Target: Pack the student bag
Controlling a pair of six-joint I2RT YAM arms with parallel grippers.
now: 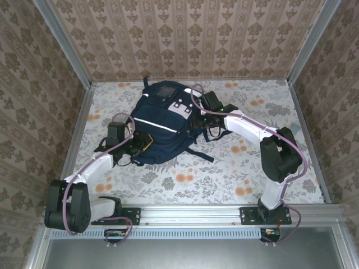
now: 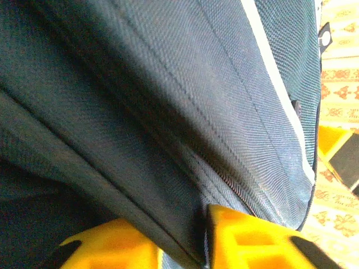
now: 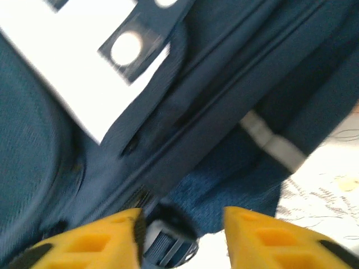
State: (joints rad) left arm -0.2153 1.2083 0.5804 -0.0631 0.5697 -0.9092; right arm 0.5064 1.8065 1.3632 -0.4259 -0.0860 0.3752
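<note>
Student bag [image 1: 160,131]: navy, lying at centre of table [image 1: 235,168], front face up, top toward far wall. Dark straps [image 1: 197,152] trail off its near-right corner. White stripe [image 1: 160,125] crosses the front, w/ grey-white patch [image 1: 180,107] beyond it.

Left gripper [image 1: 137,147]: at bag's near-left edge. Wrist view: yellow fingers [image 2: 252,238] drawn close together w/ a ridge of bag fabric caught between them, i.e. clenched on the student bag along a seam.

Right gripper [image 1: 203,119]: at bag's right side, approx level w/ the patch. Wrist view is blurred. Fingers [image 3: 275,238] stand well apart, so released. A dark ribbed part [image 3: 168,241] (buckle or zip pull, cannot tell) sits in the gap, against the finger at picture-left and clear of the other.
</note>
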